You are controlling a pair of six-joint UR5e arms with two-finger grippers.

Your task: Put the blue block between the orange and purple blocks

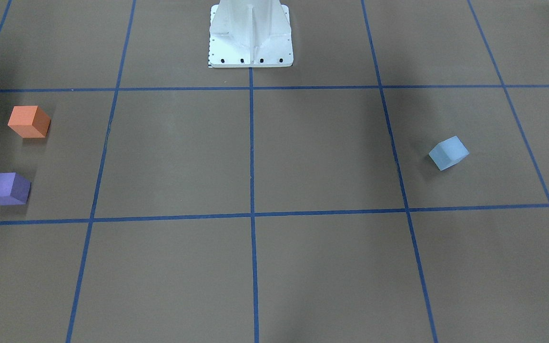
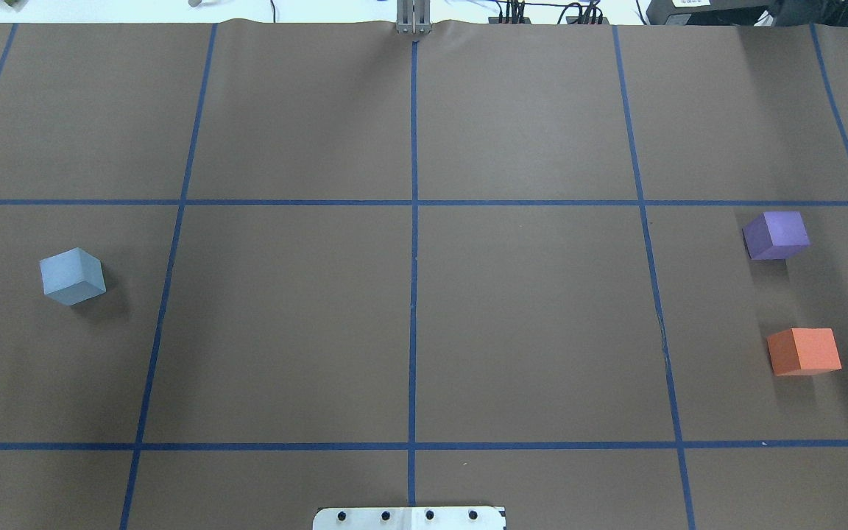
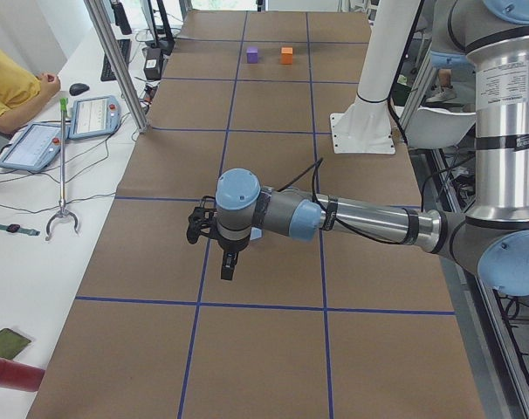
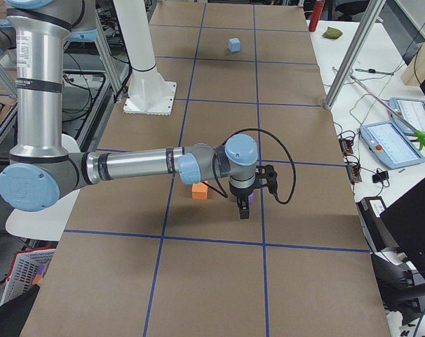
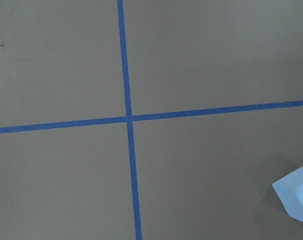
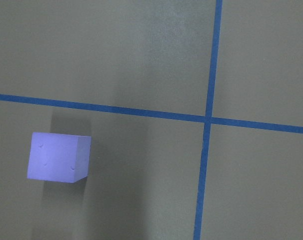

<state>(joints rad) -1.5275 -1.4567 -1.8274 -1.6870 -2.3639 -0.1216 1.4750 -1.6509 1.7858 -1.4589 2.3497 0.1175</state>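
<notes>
1. Here, the blue block is sitting on the brown counter on the robot's left side, in the middle row of the blue tape grid, turned askew to the lines.
2. The orange block and purple block are resting well apart from it on the robot's right side. They are sharing one grid square with a bare gap between them, the purple one lying farther from the white robot base.
3. The left arm's fingers are pointing down over the counter near the blue block, which is showing at the lower right corner of the left wrist view. Whether they are parted or closed, I cannot tell.
4. The right arm's fingers are hanging over the counter by the purple block; their state I cannot tell either.
5. Two tablets are lying on the side desk, their screen writing too small to read.
</notes>
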